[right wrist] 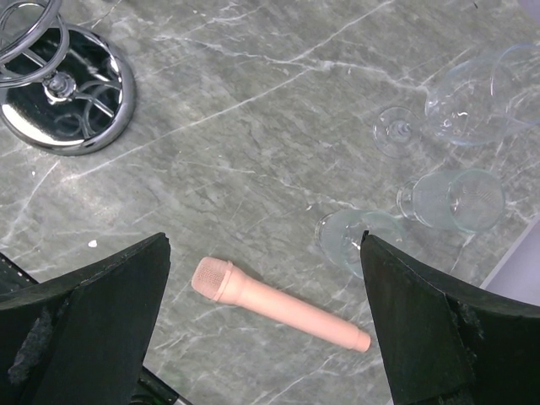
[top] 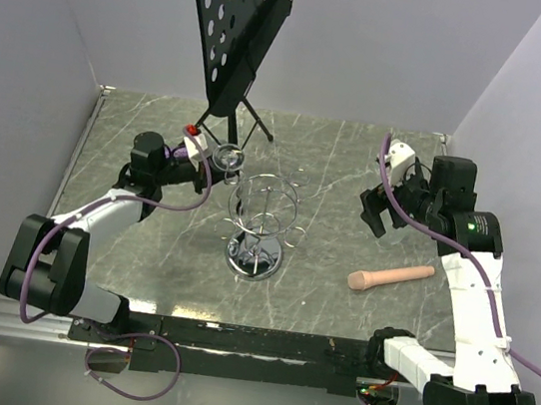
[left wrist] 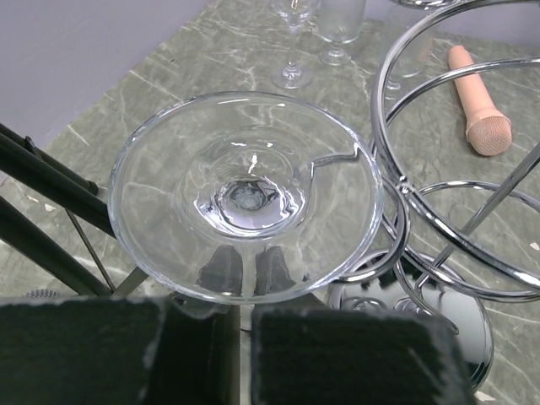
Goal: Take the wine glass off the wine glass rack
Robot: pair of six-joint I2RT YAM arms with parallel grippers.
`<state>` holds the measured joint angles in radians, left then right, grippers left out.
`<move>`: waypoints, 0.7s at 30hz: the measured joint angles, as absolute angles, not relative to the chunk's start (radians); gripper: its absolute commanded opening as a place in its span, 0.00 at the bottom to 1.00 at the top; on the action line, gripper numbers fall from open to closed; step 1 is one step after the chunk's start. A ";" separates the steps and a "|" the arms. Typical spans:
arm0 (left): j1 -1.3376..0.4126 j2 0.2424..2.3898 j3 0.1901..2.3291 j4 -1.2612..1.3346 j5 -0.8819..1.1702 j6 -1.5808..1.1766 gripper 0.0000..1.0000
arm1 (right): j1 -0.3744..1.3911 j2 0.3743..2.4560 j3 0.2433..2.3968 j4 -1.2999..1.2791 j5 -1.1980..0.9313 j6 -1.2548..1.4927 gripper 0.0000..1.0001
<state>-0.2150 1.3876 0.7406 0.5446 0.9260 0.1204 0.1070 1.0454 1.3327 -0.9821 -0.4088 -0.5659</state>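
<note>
- Clenching the stem of the wine glass [left wrist: 246, 196], the left hand [left wrist: 245, 354] has its round foot facing the wrist.
- Just beyond, on that hand's right, a wire loop of the wine glass rack [top: 254, 257] shows through the foot.
- Right hand [right wrist: 264, 239] hangs released above the table [right wrist: 253, 126], a pink microphone [right wrist: 278, 305] beneath it and clear glasses [right wrist: 451, 201] farther out.

Clear wine glass [left wrist: 245, 194] (foot uppermost) is just beside the upright chrome wine glass rack [top: 254, 259].

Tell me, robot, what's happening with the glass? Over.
Left gripper shut on wine glass. Right gripper open, empty. Wine glass rack wire close beside glass foot.
</note>
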 measured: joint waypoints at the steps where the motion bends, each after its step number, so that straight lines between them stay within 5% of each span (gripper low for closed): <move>1: -0.214 1.388 0.741 0.542 0.926 0.122 0.01 | 0.107 1.045 1.332 -0.980 -0.409 -0.566 1.00; 21: 0.017 1.317 0.778 0.330 0.873 -0.071 0.01 | 0.171 1.062 1.374 -0.812 -0.421 -0.627 1.00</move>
